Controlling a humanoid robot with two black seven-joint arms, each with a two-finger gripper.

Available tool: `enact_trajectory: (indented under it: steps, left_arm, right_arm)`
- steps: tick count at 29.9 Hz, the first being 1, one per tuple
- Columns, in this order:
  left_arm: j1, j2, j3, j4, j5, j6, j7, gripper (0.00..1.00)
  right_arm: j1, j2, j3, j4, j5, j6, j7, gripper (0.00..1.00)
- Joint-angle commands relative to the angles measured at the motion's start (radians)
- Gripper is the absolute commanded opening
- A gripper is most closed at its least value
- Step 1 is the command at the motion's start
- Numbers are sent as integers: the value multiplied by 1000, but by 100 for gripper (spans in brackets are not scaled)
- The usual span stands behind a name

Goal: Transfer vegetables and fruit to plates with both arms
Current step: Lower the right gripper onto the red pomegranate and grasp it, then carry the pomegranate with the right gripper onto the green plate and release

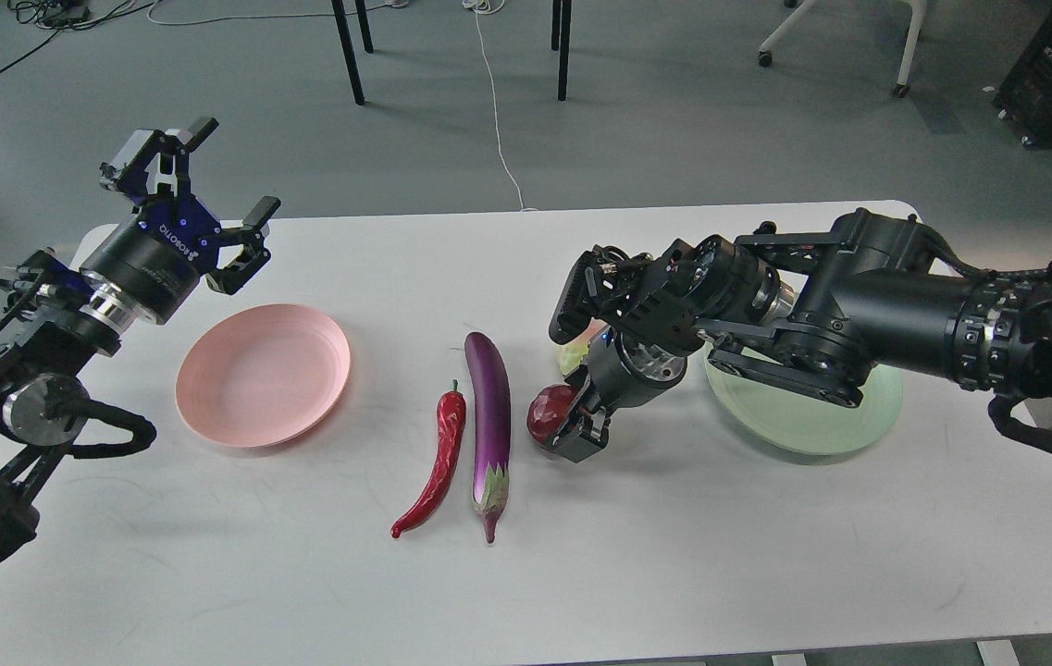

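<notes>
Spanning nearly the whole lower view, the white table (674,573) is the biggest thing here, with broad bare surface along its near side and its far edge running just behind both arms. The right arm (905,296) reaches in from the right edge, stretched low and leftward across the green plate (803,416), hiding much of that plate's far half. Its wrist bends downward so that the right gripper (572,430) points at the tabletop, its fingers clenched around the dark red fruit (549,412), which sits at or just above the surface; contact with the table cannot be told. The left arm (35,370) rises from the left edge, its forearm angled up and away, with the left gripper (211,203) held high above the table's far left corner, fingers spread wide and holding nothing. The pink plate (264,375) lies just beside that arm, bare, with free table all round it. Between the plates, the eggplant (489,416) lies lengthwise, calyx toward the near edge, close to the right gripper. The chili pepper (435,467) lies just beside the eggplant on its left. The yellow-green fruit (572,356) shows only as a sliver behind the right wrist, near the green plate.
</notes>
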Motion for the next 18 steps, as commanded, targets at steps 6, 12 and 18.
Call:
enact_trajectory:
  steps: [6,12,18]
  left_arm:
    - [-1,1,-1,0,0,0,0,100]
    - [-1,1,-1,0,0,0,-2,100]
    - [-1,-5,-1,0,1,0,-2,100]
  right_arm:
    - [11,-3,-1,-1,2,1,0,41]
    - [122,-141,20,121,20,-3,0,41]
    - [218,-510,65,386,22,0,0,41]
